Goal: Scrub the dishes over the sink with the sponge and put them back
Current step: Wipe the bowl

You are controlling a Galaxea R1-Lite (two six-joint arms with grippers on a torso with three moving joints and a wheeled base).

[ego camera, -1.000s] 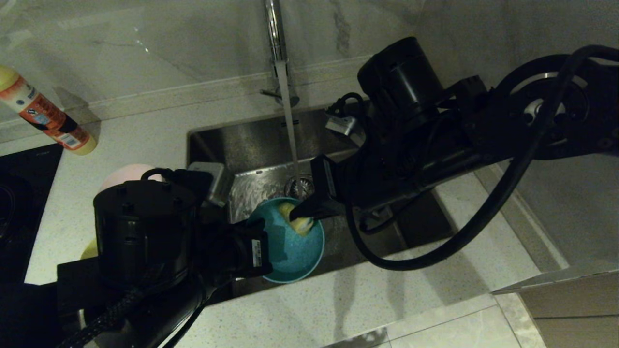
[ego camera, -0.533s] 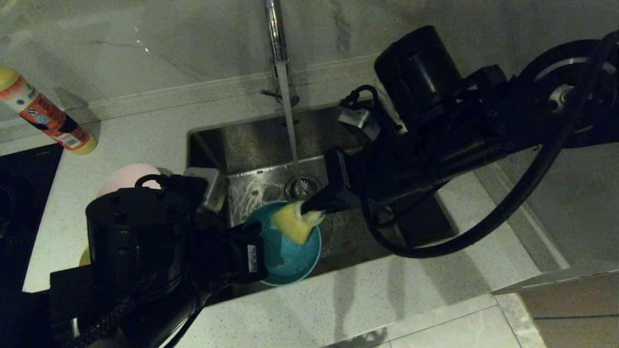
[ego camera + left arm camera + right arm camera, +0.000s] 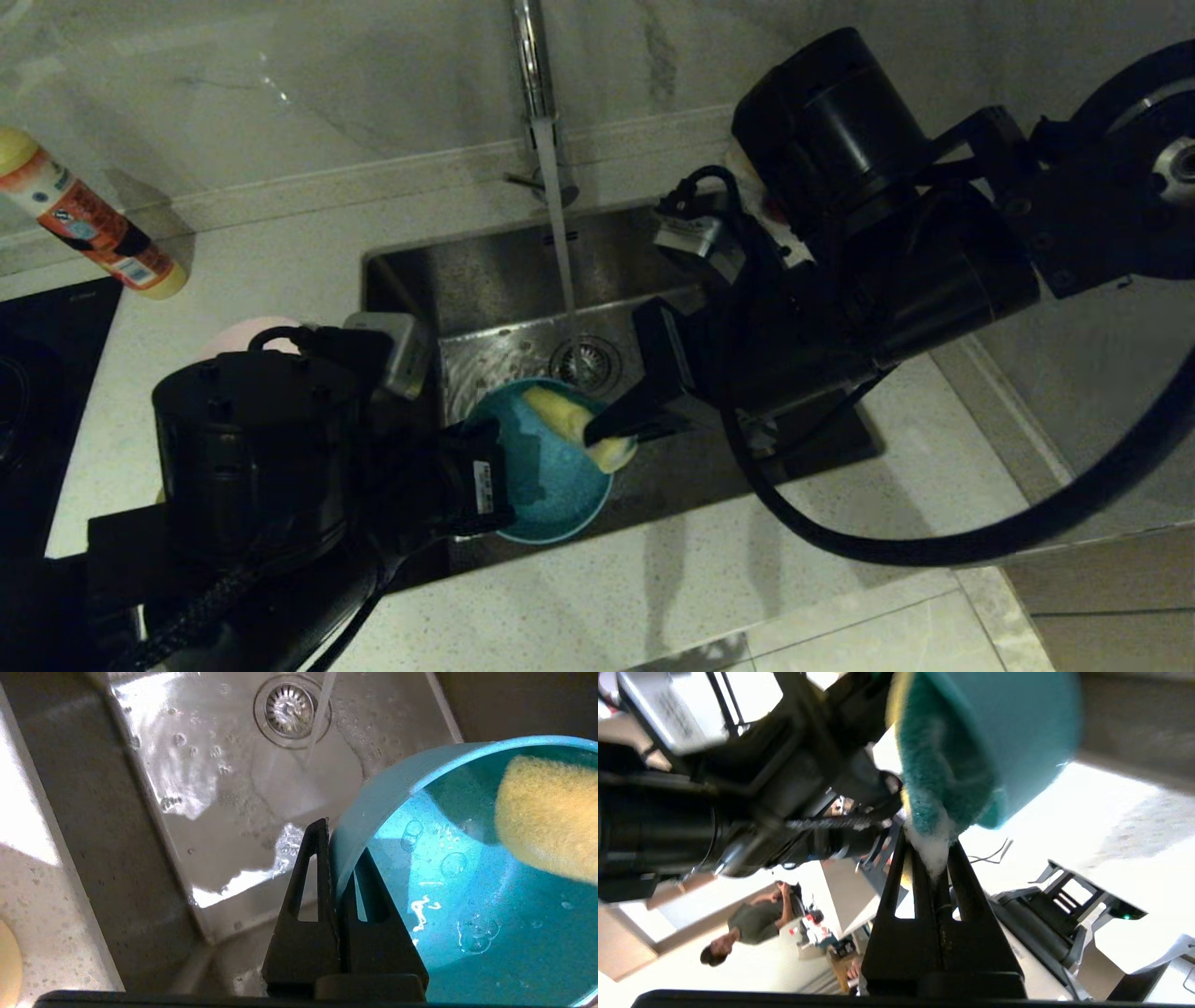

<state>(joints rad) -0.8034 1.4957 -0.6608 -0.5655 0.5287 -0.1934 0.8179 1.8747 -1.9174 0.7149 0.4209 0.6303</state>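
The teal blue bowl (image 3: 551,485) hangs tilted over the sink (image 3: 495,271). My left gripper (image 3: 493,462) is shut on its near-left rim, with one finger inside and one outside the wall (image 3: 338,844). My right gripper (image 3: 607,434) is shut on the sponge (image 3: 569,425). It presses the sponge against the inside of the bowl near the far rim. The sponge shows its yellow foam (image 3: 546,812) in the left wrist view. The right wrist view shows its green face (image 3: 938,779) with foam at the gripper (image 3: 930,849), against the bowl (image 3: 1008,728). The pink bowl (image 3: 245,331) sits on the counter behind my left arm.
Water runs from the faucet (image 3: 532,65) down to the drain strainer (image 3: 585,359). An orange-labelled bottle (image 3: 84,219) stands at the back left of the counter. A black cooktop (image 3: 37,373) is at the far left. Pale counter (image 3: 653,588) runs along the sink's front.
My right arm has moved a little to the right. The sponge has rubbed back and forth along the bowl's far inner side. The left gripper holds the bowl almost still.
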